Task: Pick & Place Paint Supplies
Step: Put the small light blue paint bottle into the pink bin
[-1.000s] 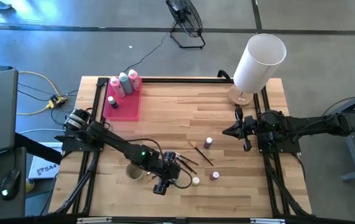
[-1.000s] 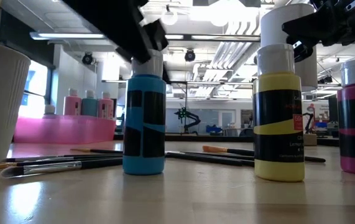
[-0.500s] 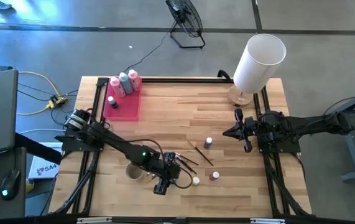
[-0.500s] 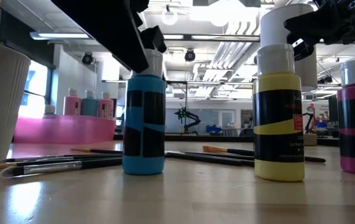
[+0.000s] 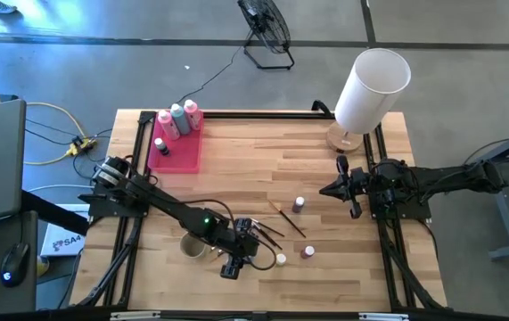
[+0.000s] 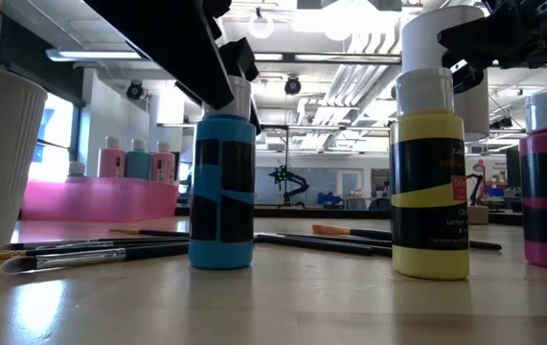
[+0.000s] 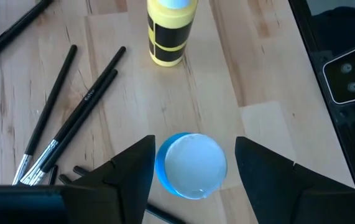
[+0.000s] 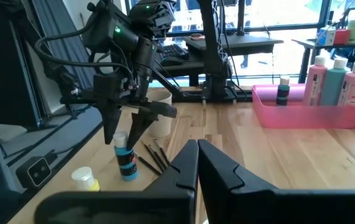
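A blue paint pot (image 7: 191, 167) with a white cap stands upright on the wood near the table's near edge. My left gripper (image 7: 193, 149) hangs over it, open, with one finger on each side of the cap (image 6: 238, 96) and a narrow gap to it. In the high view my left gripper (image 5: 241, 254) hides this pot. A yellow pot (image 7: 171, 34) stands close by, and two more pots (image 5: 299, 204) (image 5: 308, 252) stand farther right. Dark brushes (image 7: 71, 118) lie flat beside the blue pot. My right gripper (image 8: 197, 149) waits shut by the right edge (image 5: 341, 185).
A white cup (image 5: 192, 245) stands just left of my left gripper. The pink tray (image 5: 176, 152) at the far left holds three squeeze bottles (image 5: 176, 120) and a small pot (image 5: 160, 145). A big white lampshade (image 5: 370, 85) stands at the far right corner. Bare wood lies mid-table.
My left gripper has hardly moved, and its fingers are still around the blue pot's cap. The pot has stayed where it was.
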Robot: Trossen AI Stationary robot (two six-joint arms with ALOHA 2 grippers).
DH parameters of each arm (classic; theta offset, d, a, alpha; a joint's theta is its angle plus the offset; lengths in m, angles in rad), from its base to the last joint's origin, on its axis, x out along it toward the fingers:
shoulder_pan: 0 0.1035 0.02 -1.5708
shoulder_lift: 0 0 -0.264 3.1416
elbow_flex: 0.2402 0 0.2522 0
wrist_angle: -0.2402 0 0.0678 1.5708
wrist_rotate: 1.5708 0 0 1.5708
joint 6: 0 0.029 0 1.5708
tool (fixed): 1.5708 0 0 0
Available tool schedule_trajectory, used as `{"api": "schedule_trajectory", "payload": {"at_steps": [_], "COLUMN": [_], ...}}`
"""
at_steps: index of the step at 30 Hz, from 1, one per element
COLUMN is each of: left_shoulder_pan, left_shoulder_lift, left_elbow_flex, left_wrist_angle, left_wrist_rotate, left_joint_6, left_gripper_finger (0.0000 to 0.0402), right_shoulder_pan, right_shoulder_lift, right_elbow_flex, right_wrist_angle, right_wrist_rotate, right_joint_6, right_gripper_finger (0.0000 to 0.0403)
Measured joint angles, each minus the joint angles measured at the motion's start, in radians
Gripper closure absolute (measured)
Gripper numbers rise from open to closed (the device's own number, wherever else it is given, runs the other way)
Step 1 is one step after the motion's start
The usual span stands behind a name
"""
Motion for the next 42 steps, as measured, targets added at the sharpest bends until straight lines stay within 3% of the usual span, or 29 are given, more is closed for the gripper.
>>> {"api": "schedule_trajectory", "payload": {"at_steps": [13,42], "left_shoulder_pan": [0.000,0.000], "left_shoulder_lift": [-0.002,-0.002], "left_elbow_flex": [0.000,0.000], "left_wrist_angle": [0.003,0.005], "left_wrist_rotate": [-0.003,0.026], "left_joint_6": [0.000,0.000], "left_gripper_finger": [0.0275,0.0276], "right_shoulder_pan": [0.000,0.000], "right_shoulder_lift": [0.000,0.000], "right_elbow_flex": [0.000,0.000], "right_wrist_angle": [0.000,-0.001], "right_wrist_rotate": [0.000,0.000], "right_joint_6": [0.000,-0.001], "right_gripper_finger": [0.0400,0.0400]}}
